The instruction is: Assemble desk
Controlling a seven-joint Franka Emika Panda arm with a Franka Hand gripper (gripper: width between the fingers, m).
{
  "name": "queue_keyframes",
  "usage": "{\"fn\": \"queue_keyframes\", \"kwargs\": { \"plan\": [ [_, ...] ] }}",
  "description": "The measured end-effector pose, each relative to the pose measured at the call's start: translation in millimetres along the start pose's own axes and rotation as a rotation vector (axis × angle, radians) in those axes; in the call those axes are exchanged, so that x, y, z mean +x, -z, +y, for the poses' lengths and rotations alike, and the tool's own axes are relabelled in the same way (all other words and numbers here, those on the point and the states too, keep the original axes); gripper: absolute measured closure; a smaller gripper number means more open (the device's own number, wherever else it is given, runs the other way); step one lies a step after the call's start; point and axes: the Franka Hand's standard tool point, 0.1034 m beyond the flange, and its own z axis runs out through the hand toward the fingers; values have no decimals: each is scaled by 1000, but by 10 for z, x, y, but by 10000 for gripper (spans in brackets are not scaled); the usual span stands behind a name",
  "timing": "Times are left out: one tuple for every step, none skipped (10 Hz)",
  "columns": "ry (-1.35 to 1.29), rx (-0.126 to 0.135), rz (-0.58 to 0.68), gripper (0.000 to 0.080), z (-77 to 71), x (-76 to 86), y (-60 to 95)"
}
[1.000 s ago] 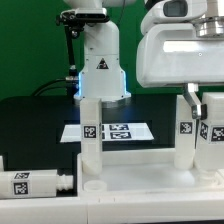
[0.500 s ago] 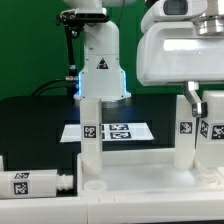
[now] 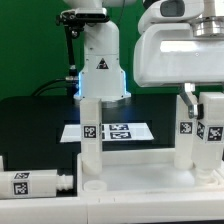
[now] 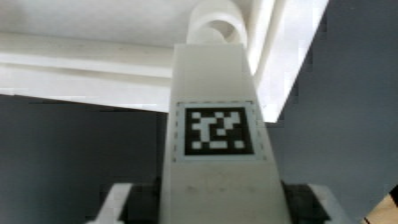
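the gripper [image 3: 198, 105] [image 4: 210, 206] hangs at the exterior view's right, over the tabletop [image 3: 140, 186], and it is closed partway onto the held leg [image 3: 212, 135] [image 4: 222, 100]. in the wrist view that square white post runs away from the camera with a black-and-white tag facing up, and one of the fingers [image 4: 121, 205] presses each flank at its near end. the post stands upright at the panel's corner on the exterior view's right. whether its peg is seated in the panel cannot be told, since the joint is hidden. just beside it, toward the exterior view's left, the neighbouring leg [image 3: 186, 135] stands upright too (its tag faces the camera). the left upright leg [image 3: 90, 135] rises from the panel's other rear corner. the lying leg [image 3: 30, 184] rests on its side on the black table [image 3: 30, 120], against the tabletop's edge on the exterior view's left. behind the panel the marker board [image 3: 125, 131] lies flat in front of the robot base [image 3: 100, 65].
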Motion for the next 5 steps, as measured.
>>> {"fn": "queue_keyframes", "kwargs": {
  "plan": [
    [0, -1, 6, 514, 6, 9, -7],
    [0, -1, -1, 514, -13, -17, -38],
    [4, 0, -7, 514, -39, -33, -56],
    [4, 1, -20, 514, -39, -43, -60],
    [4, 1, -21, 514, -37, -51, -69]
  ]
}}
